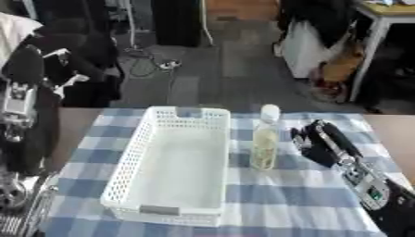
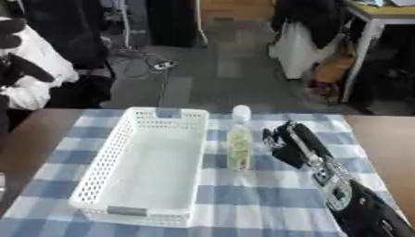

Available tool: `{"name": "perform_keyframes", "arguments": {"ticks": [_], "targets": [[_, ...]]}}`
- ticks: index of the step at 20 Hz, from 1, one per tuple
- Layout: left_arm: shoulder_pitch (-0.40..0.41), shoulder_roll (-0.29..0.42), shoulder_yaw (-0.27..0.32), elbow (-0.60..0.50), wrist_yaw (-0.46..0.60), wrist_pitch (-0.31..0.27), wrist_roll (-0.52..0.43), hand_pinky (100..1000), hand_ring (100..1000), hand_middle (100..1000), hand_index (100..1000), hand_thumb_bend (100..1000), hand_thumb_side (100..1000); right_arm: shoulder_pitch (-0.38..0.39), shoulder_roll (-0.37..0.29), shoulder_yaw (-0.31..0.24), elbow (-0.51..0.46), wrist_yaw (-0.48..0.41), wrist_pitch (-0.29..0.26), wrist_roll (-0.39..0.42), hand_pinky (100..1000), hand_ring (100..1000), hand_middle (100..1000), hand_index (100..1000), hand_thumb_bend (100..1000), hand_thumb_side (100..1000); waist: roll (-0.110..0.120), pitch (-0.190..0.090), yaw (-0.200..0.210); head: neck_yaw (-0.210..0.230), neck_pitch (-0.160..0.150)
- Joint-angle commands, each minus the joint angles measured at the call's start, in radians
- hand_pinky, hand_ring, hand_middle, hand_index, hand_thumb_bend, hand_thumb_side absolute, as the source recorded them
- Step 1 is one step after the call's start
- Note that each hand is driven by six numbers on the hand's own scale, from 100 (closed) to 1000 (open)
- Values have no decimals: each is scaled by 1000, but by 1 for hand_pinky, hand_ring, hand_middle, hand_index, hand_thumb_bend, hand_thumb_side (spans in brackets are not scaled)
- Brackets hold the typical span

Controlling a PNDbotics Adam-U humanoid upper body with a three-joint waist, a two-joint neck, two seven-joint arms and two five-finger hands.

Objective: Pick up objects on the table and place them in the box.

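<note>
- The left arm [image 1: 20, 115] shows only in the left eye view, a black and silver column along the left edge; its hand is raised high.
- The table [image 2: 32, 139] is brown wood, bare at its left and right ends, with a blue and white checked cloth [image 2: 267, 190] over the middle.
- The basket [image 1: 129, 171], the box of the task, is white plastic with lattice walls and a smooth floor. It is a long rectangle, its long axis running from the near edge away toward the far edge, and nothing lies in it.
- The bottle [image 1: 265, 139] stands upright just right of the basket, its long axis vertical, white cap on top. It is clear, with pale yellowish contents, and does not touch the basket.
- The right hand [image 2: 285, 141] comes in from the lower right, black, fingers reaching toward the bottle. They look slightly spread and relaxed, clamped on nothing, though the view is too soft to be sure. The hand is near the bottle but apart from it.
</note>
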Motion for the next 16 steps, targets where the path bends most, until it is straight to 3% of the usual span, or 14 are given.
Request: {"name": "perform_keyframes", "arguments": {"ticks": [1, 2, 3, 4, 5, 6, 7, 8, 9, 11, 16], "targets": [[-19, 12, 3, -22, 4, -1, -1, 512, 462, 812, 757, 266, 974, -15, -21, -1, -4, 9, -8, -11, 100, 165, 289, 496, 128, 862, 0, -16, -2, -5, -19], [-19, 12, 4, -22, 4, -1, 0, 512, 462, 812, 757, 266, 974, -15, -22, -1, -4, 14, -11, -12, 100, 212, 337, 553, 143, 885, 0, -17, -3, -21, -30], [-18, 13, 4, -21, 4, -1, 0, 512, 461, 812, 757, 266, 974, -15, -23, 0, -5, 20, -16, -12, 196, 281, 395, 616, 168, 907, 0, -17, -5, -48, -46], [-17, 14, 4, -21, 3, 0, 0, 512, 462, 812, 757, 266, 974, -14, -25, 0, -6, 25, -20, -12, 136, 242, 363, 584, 154, 894, 0, -17, -6, -68, -57], [-16, 15, 4, -21, 3, 0, 0, 512, 461, 812, 757, 266, 974, -14, -27, 4, -7, 35, -24, -6, 523, 471, 568, 789, 200, 997, 0, -18, -7, -93, -69], [-16, 16, 4, -20, 3, 0, 0, 512, 461, 812, 757, 266, 974, -14, -28, 7, -7, 47, -27, 5, 475, 449, 546, 768, 197, 987, 1, -18, -8, -110, -77], [-15, 17, 4, -20, 3, 0, 0, 512, 461, 812, 757, 266, 974, -14, -28, 8, -7, 56, -31, 18, 828, 666, 713, 919, 240, 1000, 1, -19, -9, -127, -83], [-14, 18, 4, -20, 3, 0, 0, 512, 461, 812, 757, 266, 974, -15, -27, 8, -7, 63, -35, 32, 874, 710, 747, 946, 252, 1000, 2, -19, -10, -137, -86], [-13, 19, 4, -19, 3, 0, -1, 512, 461, 812, 757, 267, 974, -15, -25, 8, -5, 65, -40, 46, 978, 804, 821, 1000, 313, 1000, 3, -20, -11, -151, -90], [-11, 20, 3, -19, 3, 0, -2, 512, 460, 812, 757, 267, 974, -17, -21, 7, 2, 57, -52, 80, 1000, 866, 874, 1000, 367, 1000, 5, -21, -14, -179, -96], [-9, 20, 2, -18, 5, 0, -3, 512, 460, 812, 757, 267, 974, -23, -8, 0, 22, 39, -60, 136, 1000, 848, 871, 1000, 435, 1000, 9, -22, -15, -204, -97]]}}
